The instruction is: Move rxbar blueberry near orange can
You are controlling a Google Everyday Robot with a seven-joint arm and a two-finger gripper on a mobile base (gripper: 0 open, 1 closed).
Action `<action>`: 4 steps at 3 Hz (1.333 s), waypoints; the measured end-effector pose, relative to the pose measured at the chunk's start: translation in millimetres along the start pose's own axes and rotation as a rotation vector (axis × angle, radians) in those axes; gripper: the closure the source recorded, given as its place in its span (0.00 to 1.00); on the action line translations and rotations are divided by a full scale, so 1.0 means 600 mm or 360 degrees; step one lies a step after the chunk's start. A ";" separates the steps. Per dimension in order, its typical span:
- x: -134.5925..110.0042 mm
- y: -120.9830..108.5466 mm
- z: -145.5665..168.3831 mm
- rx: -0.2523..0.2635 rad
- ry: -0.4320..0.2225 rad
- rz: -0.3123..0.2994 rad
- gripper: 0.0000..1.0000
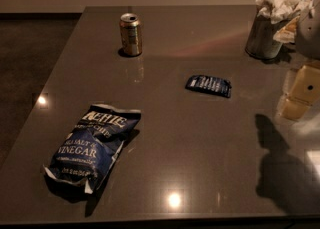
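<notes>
The rxbar blueberry (209, 85) is a small flat dark-blue wrapper with white lettering, lying flat on the table right of centre. The orange can (131, 34) stands upright at the far left-centre of the table, well apart from the bar. My gripper (300, 93) shows as a cream-coloured part at the right edge, to the right of the bar and above the table, not touching the bar. Its shadow falls on the table at the front right.
A large crinkled blue chip bag (92, 148) reading "VINEGAR" lies at the front left. A grey metal cup (262, 38) stuffed with white napkins stands at the back right. The dark glossy table (180, 143) has its left edge beside dark floor.
</notes>
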State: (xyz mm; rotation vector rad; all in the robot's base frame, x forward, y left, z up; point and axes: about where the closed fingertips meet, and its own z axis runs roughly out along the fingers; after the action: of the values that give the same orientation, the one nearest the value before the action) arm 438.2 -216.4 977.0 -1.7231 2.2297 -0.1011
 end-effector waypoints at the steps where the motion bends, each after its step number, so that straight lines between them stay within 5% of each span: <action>1: 0.000 0.000 0.000 0.0000 0.0000 0.0001 0.00; 4: -0.032 -0.107 0.101 -0.0079 -0.0072 0.0088 0.00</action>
State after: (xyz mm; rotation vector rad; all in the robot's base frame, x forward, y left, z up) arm 520.2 -207.0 939.4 -1.6702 2.2629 0.0060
